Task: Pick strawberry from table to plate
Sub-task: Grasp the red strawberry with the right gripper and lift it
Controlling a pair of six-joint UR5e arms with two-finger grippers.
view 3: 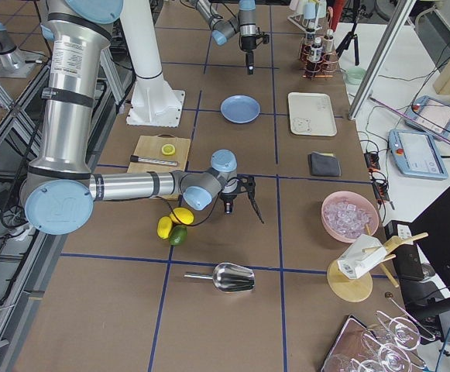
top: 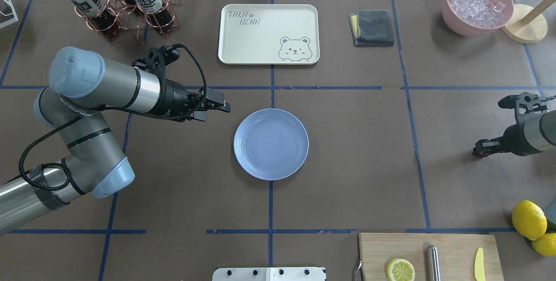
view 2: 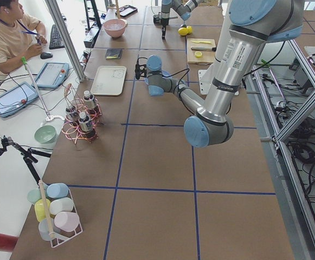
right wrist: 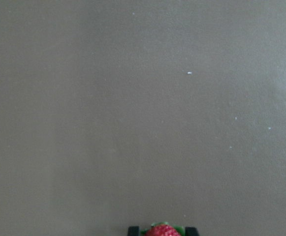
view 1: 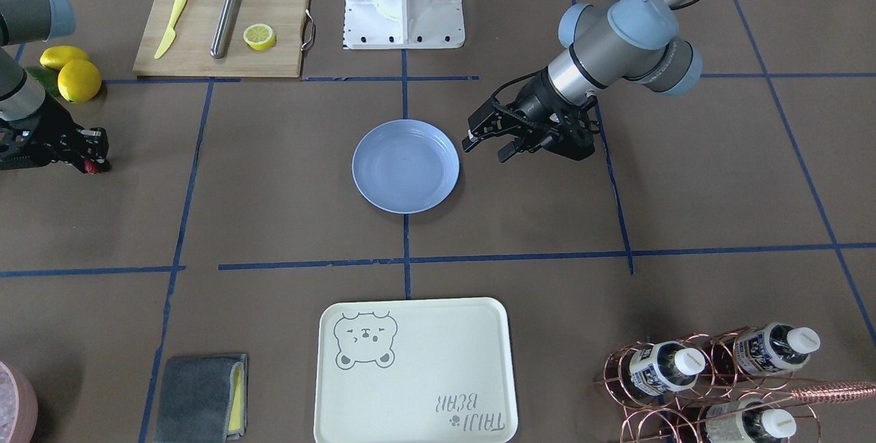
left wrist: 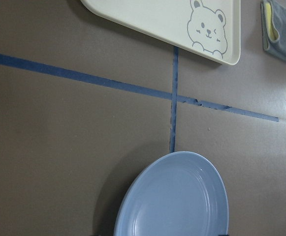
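The strawberry (right wrist: 161,230) shows as a small red berry with a green top, pinched between my right gripper's fingertips at the bottom edge of the right wrist view. In the front-facing view the strawberry (view 1: 90,168) is a red speck at the tip of my right gripper (view 1: 96,154), low over the table (view 1: 274,176) at the far left. The right gripper (top: 480,150) is far from the light-blue plate (top: 271,144), which lies bare at the table's centre. My left gripper (view 1: 487,144) hovers open beside the plate (view 1: 405,166), holding nothing.
A cutting board (view 1: 222,31) carries a lemon half, a yellow knife and a steel rod. Two lemons (view 1: 79,79) sit close to the right arm. The bear tray (view 1: 414,371), grey cloth (view 1: 198,398), bottle rack (view 1: 718,374) and bowl of ice (top: 478,5) line the far side.
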